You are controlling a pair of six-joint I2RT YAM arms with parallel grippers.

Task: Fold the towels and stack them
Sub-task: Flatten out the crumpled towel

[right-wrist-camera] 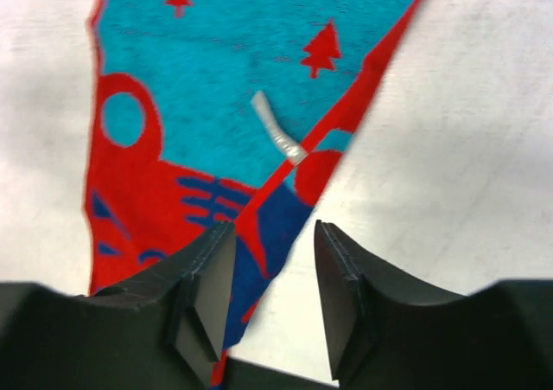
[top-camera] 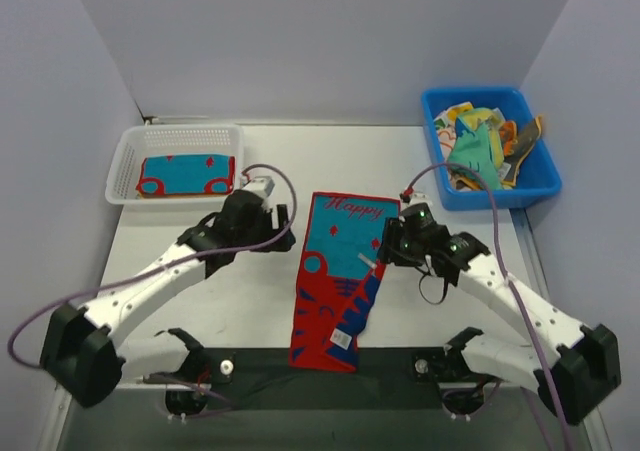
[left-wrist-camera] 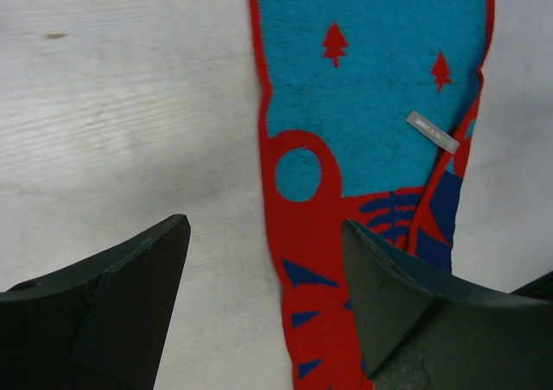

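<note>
The red-and-teal towel [top-camera: 335, 271] lies lengthwise at the centre of the bench [top-camera: 200, 301], its right edge folded diagonally inward. The left gripper [left-wrist-camera: 263, 234] hovers wide open and empty astride its 9 o'clock edge. The right gripper [right-wrist-camera: 275, 234] stands half open, holding nothing, over the folded 3 o'clock edge.

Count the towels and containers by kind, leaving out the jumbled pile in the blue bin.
Towels: 2, the spread-out towel and the folded towel inside the basket
Containers: 2, the white basket and the blue bin
Total: 4
</note>
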